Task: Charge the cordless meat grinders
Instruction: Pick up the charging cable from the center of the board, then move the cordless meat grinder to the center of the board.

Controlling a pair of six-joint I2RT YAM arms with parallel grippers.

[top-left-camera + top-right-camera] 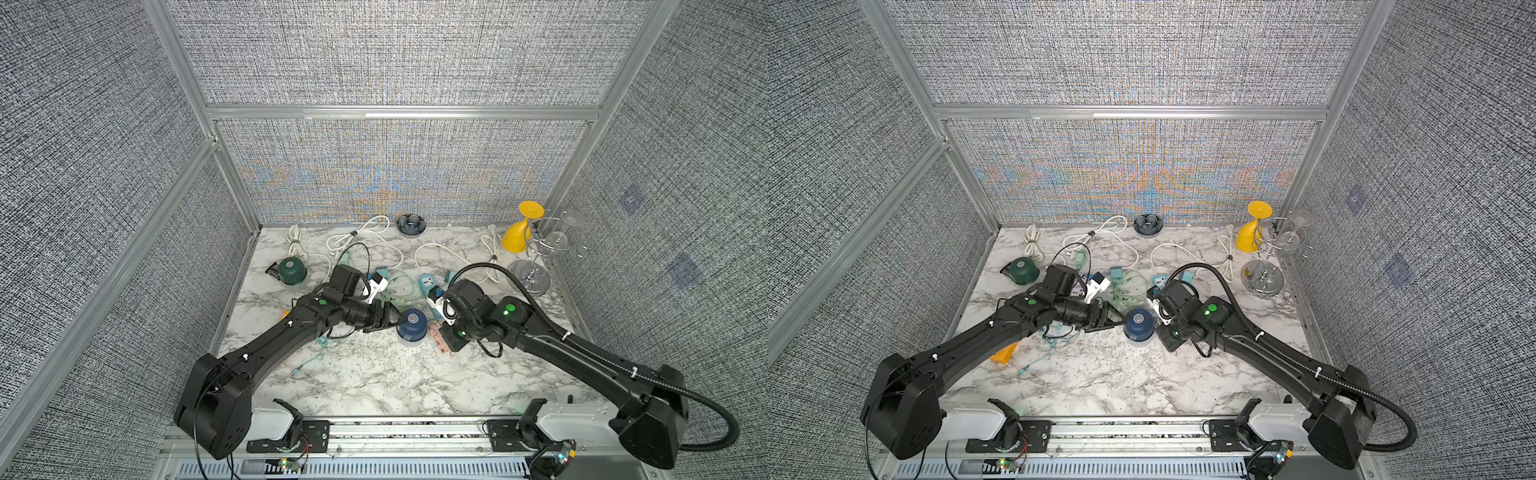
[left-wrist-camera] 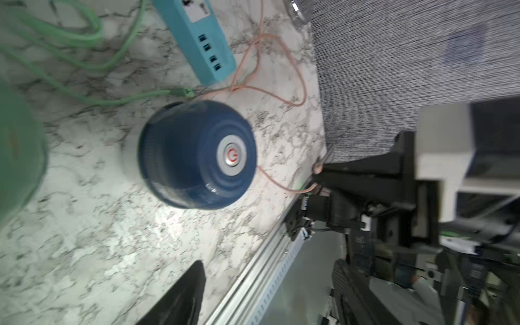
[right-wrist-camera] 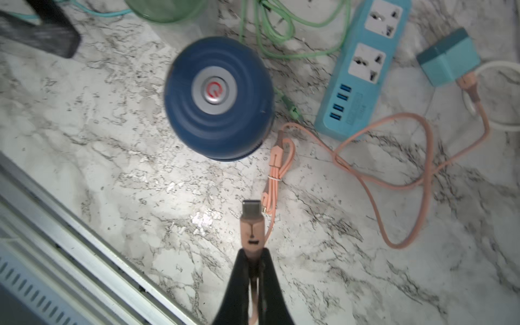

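Navy grinder [image 1: 412, 326] sits upright on the desk [image 1: 374, 382], silver button up, between my two claws.

My right claw [image 3: 253, 254] is clamped on the orange cable's plug [image 3: 252, 222]. The metal tip points toward that grinder but is apart from it. The rest of the orange cable [image 3: 408, 168] loops across the marble and ends at a teal adapter [image 3: 448, 57].

My left claw [image 1: 1115, 325] has its jaws apart with nothing between them. It is higher than the grinder's top and doesn't touch it.

A blue power strip [image 3: 363, 70] lies just beyond the grinder, USB ports facing it. The plug end of a green cable [image 3: 292, 108] lies between the two, just beside the dome.

The mint grinder [image 2: 19, 154] is near the navy one, on the far side. The dark green grinder [image 1: 292, 270] is well apart, at the far left of the desk. White cords are bunched along the back wall.
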